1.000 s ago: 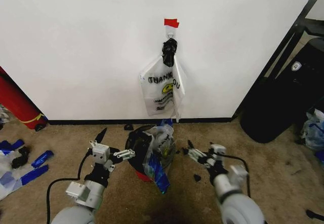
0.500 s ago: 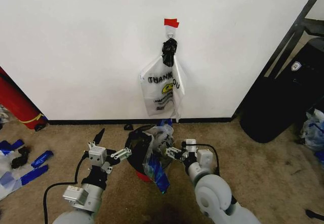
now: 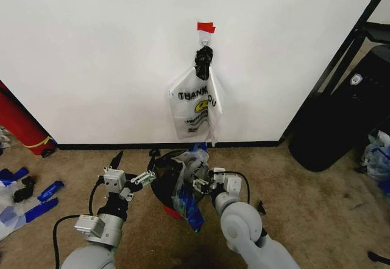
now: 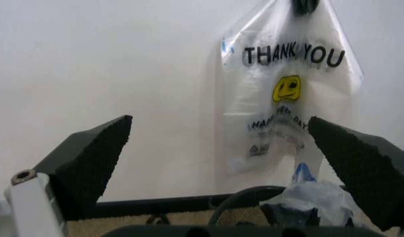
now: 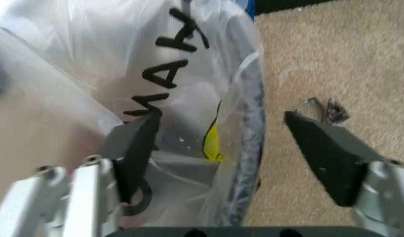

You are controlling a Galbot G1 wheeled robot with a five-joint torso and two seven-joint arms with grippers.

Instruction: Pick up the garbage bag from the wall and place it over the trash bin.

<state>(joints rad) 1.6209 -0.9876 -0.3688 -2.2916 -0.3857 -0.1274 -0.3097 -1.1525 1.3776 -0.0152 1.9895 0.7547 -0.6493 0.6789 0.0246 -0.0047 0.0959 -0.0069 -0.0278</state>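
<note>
The trash bin (image 3: 163,176) stands on the carpet just below the wall (image 3: 91,56). The garbage bag (image 3: 190,191), see-through with blue patches, lies draped in and over the bin's right side. My right gripper (image 3: 198,182) is open at that side. In the right wrist view the right gripper (image 5: 222,118) straddles the bin's rim (image 5: 252,113), with one finger inside the garbage bag (image 5: 176,74) and the other outside over the carpet. My left gripper (image 3: 134,167) is open just left of the bin, nothing between its fingers (image 4: 90,153).
A clear "THANK YOU" bag (image 3: 195,108) hangs from a hook under red tape (image 3: 206,27). A big red cylinder (image 3: 21,126) stands at the left, with blue scraps (image 3: 42,199) on the floor. Black bags (image 3: 341,123) sit at the right.
My right arm has swung left from the open carpet to the bin's rim. The left gripper has edged forward a little. The bags have not moved.
</note>
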